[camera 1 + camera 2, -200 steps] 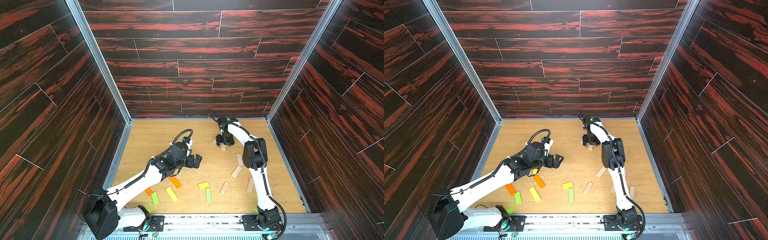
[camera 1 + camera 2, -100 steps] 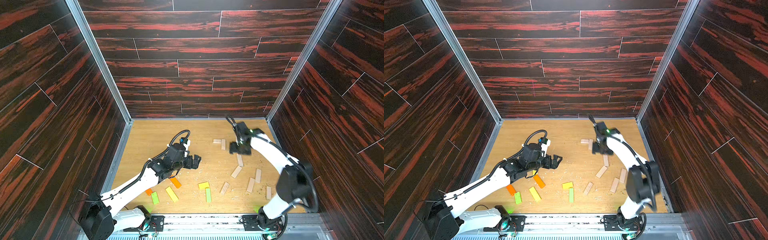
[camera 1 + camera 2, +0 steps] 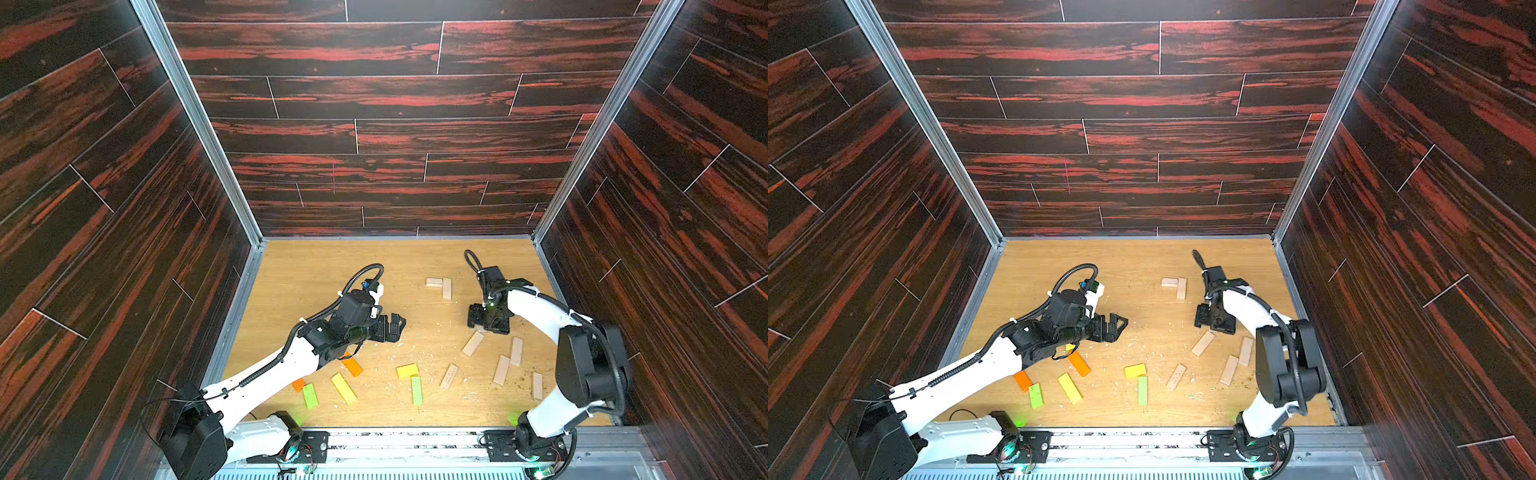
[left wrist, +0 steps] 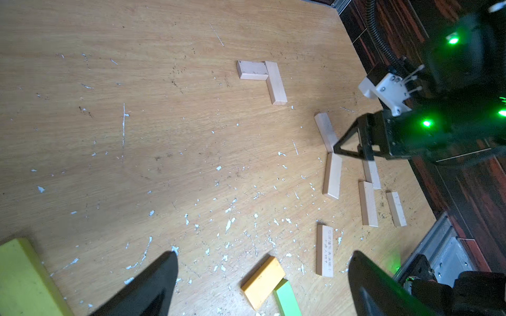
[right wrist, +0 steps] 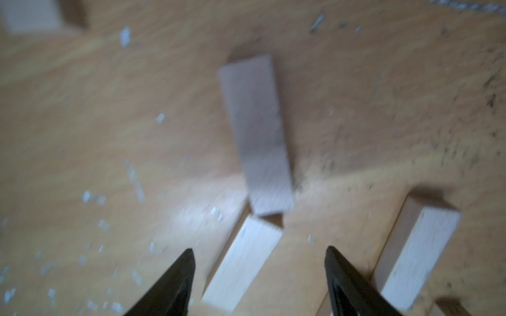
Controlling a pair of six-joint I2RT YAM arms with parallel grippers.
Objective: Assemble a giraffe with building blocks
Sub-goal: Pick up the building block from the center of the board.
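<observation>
**Both grippers empty above scattered blocks**

The left gripper [image 3: 390, 328] hangs over the middle of the table [image 3: 316, 266]. Its jaws are spread wide and hold nothing.

The right gripper [image 3: 486, 324] sits low over the plain blocks [image 3: 501, 370] scattered flat on the right side. Its jaws are parted and grip nothing. The right wrist view is blurred. There, the end of one plain block [image 5: 243, 260] lies on the table between the fingertips [image 5: 189, 254], with a gap on each side.

Farther back, two plain planks meet at a corner as an L pair [image 3: 440, 286], well apart from both grippers.

The painted blocks lie near the front edge by the left arm. A yellow block [image 3: 407, 370] touches the end of a green block [image 3: 416, 390]. An orange block [image 3: 352, 366] lies just beside the arm. A second yellow [image 3: 343, 388], green [image 3: 310, 395] and orange [image 3: 298, 384] piece lie beside them.
</observation>
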